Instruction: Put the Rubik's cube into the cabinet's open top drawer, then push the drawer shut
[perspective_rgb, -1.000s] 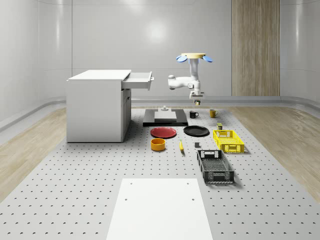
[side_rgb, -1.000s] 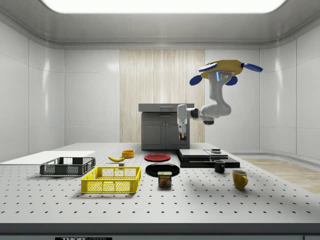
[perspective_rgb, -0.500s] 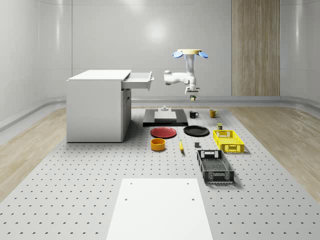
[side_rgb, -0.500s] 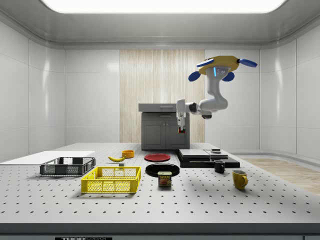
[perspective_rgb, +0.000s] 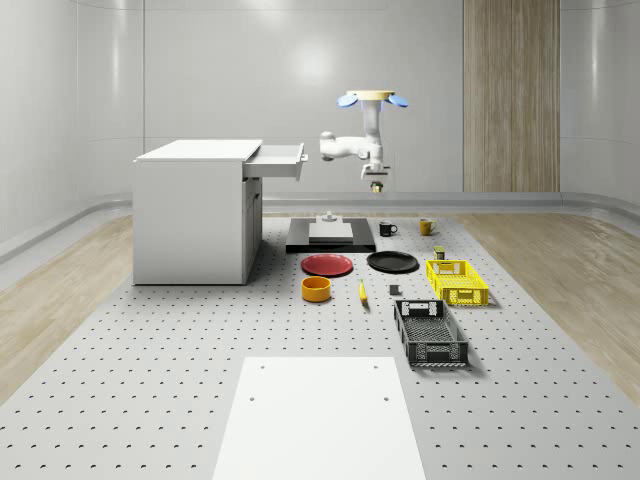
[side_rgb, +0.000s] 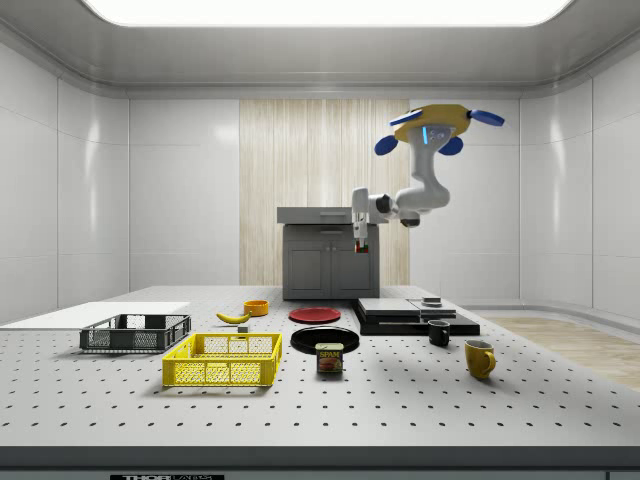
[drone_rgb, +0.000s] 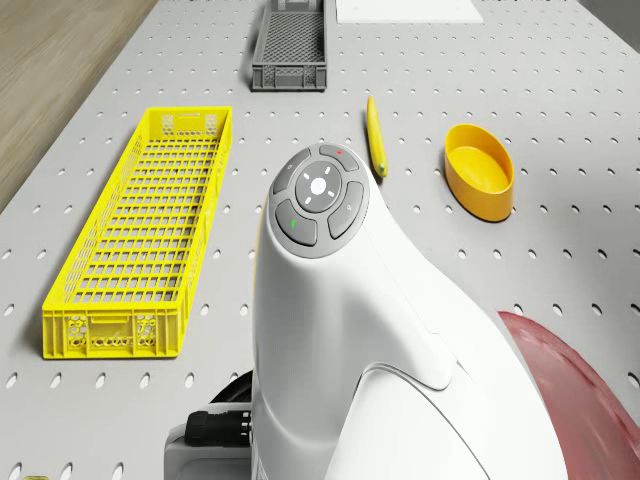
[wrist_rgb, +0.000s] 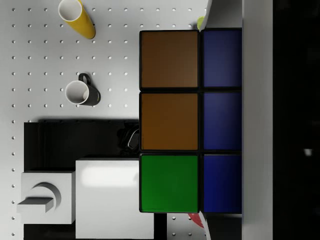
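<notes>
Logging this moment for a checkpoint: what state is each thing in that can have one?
Top drawer: pulled open.
Rubik's cube: held in the hand, off the table.
Hand: shut on the cube, in the air beside the drawer.
Drone: hovering above the black platform.
Black mug: upright.
Yellow mug: upright.

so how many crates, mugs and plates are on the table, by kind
crates: 2, yellow crate and dark grey crate
mugs: 2, black mug and yellow mug
plates: 2, red plate and black plate
total: 6
</notes>
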